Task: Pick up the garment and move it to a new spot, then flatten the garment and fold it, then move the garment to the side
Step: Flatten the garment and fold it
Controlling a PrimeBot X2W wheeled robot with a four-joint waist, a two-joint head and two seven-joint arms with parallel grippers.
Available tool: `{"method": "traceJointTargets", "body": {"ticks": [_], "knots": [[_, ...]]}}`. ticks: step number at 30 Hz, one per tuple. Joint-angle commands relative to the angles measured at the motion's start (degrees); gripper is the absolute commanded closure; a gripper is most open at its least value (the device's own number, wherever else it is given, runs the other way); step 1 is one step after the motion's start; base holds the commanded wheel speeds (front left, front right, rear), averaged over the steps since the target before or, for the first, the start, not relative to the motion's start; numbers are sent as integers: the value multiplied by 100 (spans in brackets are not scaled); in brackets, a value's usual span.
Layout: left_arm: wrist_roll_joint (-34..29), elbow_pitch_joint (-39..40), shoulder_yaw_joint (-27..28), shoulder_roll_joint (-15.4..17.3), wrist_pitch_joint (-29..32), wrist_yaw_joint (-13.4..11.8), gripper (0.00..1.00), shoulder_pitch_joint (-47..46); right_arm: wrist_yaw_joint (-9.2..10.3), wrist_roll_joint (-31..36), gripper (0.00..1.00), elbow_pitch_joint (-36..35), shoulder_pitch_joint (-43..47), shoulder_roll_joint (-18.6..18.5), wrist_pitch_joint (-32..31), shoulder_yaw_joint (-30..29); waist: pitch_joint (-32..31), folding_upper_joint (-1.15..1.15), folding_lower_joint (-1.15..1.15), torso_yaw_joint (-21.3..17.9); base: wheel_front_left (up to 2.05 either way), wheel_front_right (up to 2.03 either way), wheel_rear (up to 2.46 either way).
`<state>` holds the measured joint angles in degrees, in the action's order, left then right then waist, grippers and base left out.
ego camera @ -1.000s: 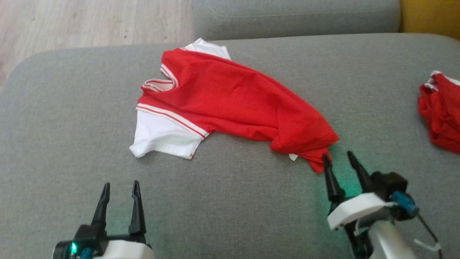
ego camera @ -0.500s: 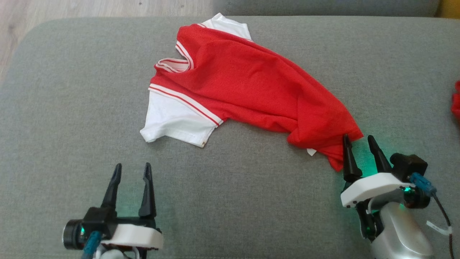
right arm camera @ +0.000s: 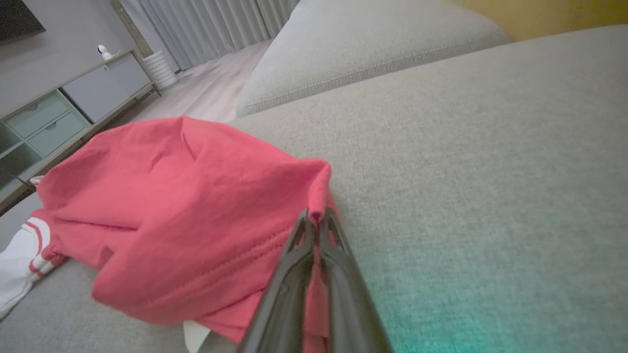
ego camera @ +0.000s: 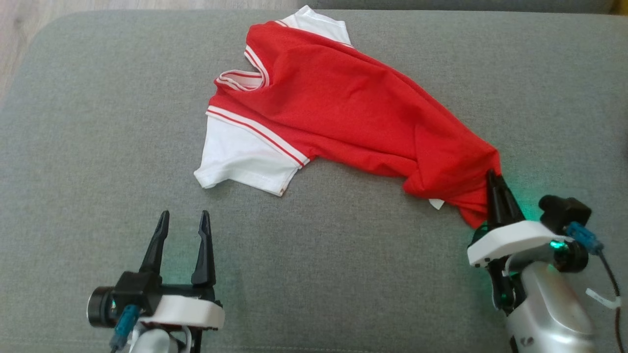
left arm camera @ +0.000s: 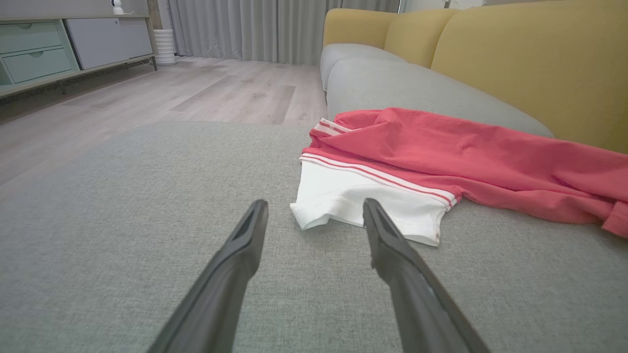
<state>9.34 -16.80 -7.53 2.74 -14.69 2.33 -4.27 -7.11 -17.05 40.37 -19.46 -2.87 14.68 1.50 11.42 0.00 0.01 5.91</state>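
Low down, right tool (ego camera: 491,176) pinching garment (ego camera: 343,113)

No readable text, label, brand, number or sign anywhere.

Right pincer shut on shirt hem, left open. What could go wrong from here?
1. The right pincer grips only a thin fold at the corner of the red shirt; it may slip out on lifting.
2. The left pincer is open, apart from the white sleeve; a one-corner lift would likely leave the shirt crumpled.
3. Fabric near the grip is bunched; layers may be pinched together.
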Motion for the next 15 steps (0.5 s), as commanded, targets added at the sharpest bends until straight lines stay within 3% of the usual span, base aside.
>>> {"method": "traceJointTargets", "body": {"ticks": [1,10,15], "knots": [[22,133,128,14,-30,-22,0,-111,-37,-1,100,-217,-172,0,32,88,-13,0,-1,-3,0,0,0],[125,168,-37,14,-30,-40,0,-101,-37,34,100,-726,-651,0,32,-398,-18,0,-1,26,0,0,0],[206,178,-178,14,-30,-22,0,-207,-37,737,100,-395,-1424,-44,32,-800,145,0,-1,142,0,0,0]]}}
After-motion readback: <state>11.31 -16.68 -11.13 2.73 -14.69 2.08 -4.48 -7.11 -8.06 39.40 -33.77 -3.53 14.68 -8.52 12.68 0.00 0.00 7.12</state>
